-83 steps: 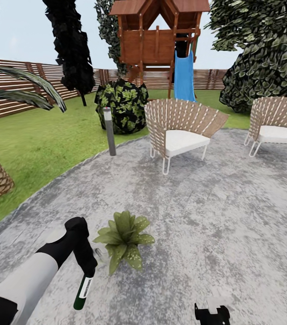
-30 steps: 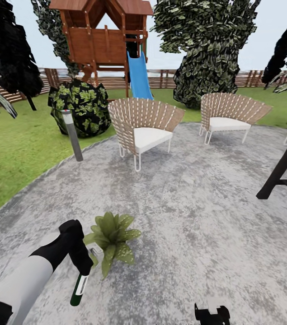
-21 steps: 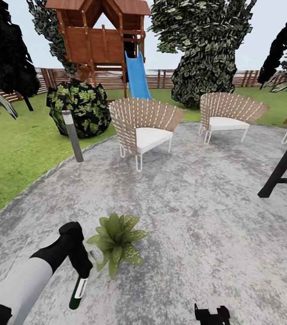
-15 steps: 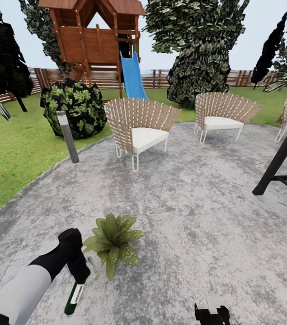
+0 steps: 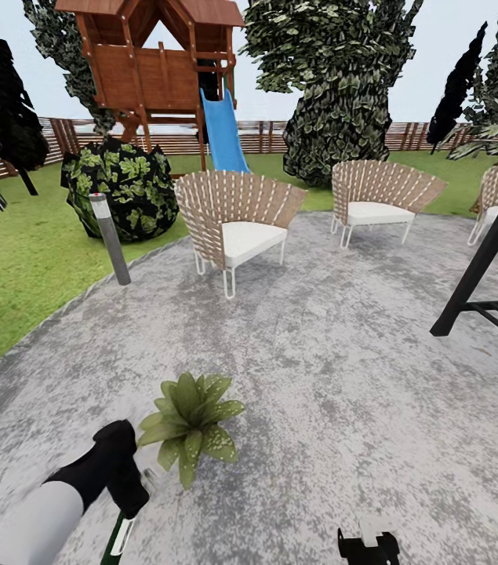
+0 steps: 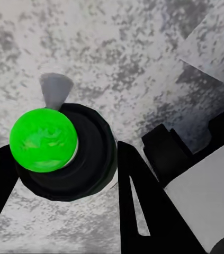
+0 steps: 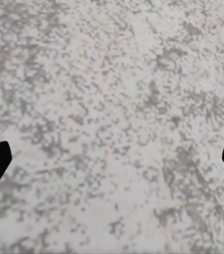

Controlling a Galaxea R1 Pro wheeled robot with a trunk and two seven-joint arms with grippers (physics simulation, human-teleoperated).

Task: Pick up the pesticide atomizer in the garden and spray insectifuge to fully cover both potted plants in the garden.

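Since the shot half a second ago my head camera has swung further right, so the playhouse [image 5: 158,67] and slide [image 5: 221,133] sit nearer the picture's left, and my left arm has sunk toward the lower edge. My left gripper [image 5: 127,490] is clamped round the pesticide atomizer [image 5: 115,540], held low over the grey paving [image 5: 343,369] — its long axis runs close to upright, base downward and leaning slightly toward me, spray head up inside the black fingers. From the left wrist camera I look along the bottle at its bright green end [image 6: 43,140], pinched between two dark fingers [image 6: 135,196]. One potted plant [image 5: 188,424] stands on the paving just beside the gripper, on its right. My right gripper [image 7: 112,159] hangs over bare paving with its fingertips spread wide, nothing between them. Three woven chairs [image 5: 233,224] stand beyond.
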